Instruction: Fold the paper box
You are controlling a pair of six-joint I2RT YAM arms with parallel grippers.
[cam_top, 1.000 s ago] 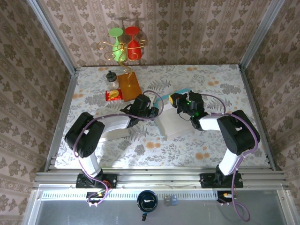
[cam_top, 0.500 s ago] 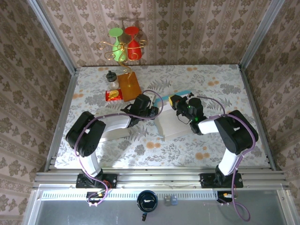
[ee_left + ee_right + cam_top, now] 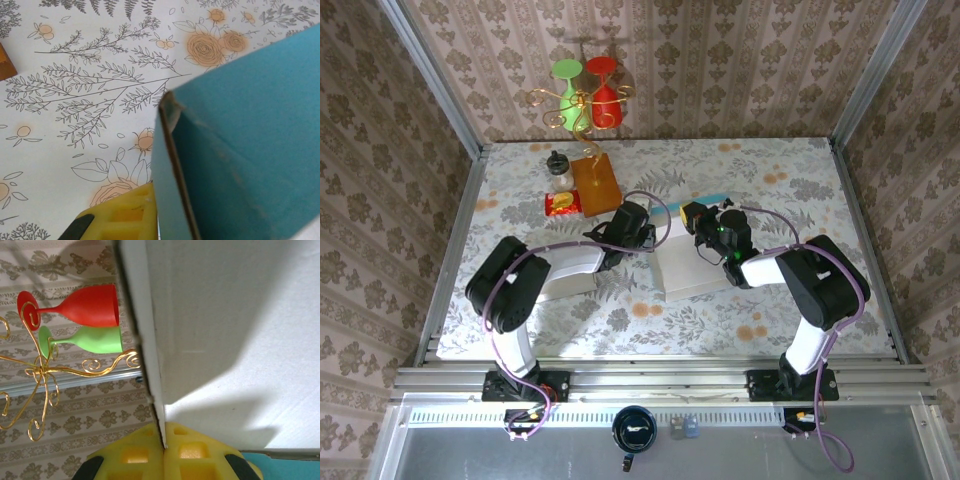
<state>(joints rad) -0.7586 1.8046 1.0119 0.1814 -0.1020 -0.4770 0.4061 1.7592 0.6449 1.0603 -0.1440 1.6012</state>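
Note:
The paper box (image 3: 692, 268), teal outside and white inside, lies partly folded at the table's middle between both arms. My left gripper (image 3: 651, 230) is at its left rear corner. In the left wrist view one yellow finger (image 3: 122, 214) presses the outer face of an upright teal wall (image 3: 240, 150); that wall hides the other finger. My right gripper (image 3: 693, 218) is at the box's rear edge. In the right wrist view its two yellow fingers (image 3: 200, 452) are pinched on the edge of a white panel (image 3: 225, 330), so this gripper (image 3: 164, 439) is shut on it.
A gold stand (image 3: 582, 100) with a red glass (image 3: 90, 305) and a green glass (image 3: 85, 340) is at the back wall. A small jar (image 3: 558, 166), a brown board (image 3: 596, 181) and a red-yellow packet (image 3: 563, 204) lie left of the box. Metal rails border the table.
The left gripper has closed in on the box's left wall. The box has turned from askew to nearly square with the table. The right gripper keeps its pinch on the panel.

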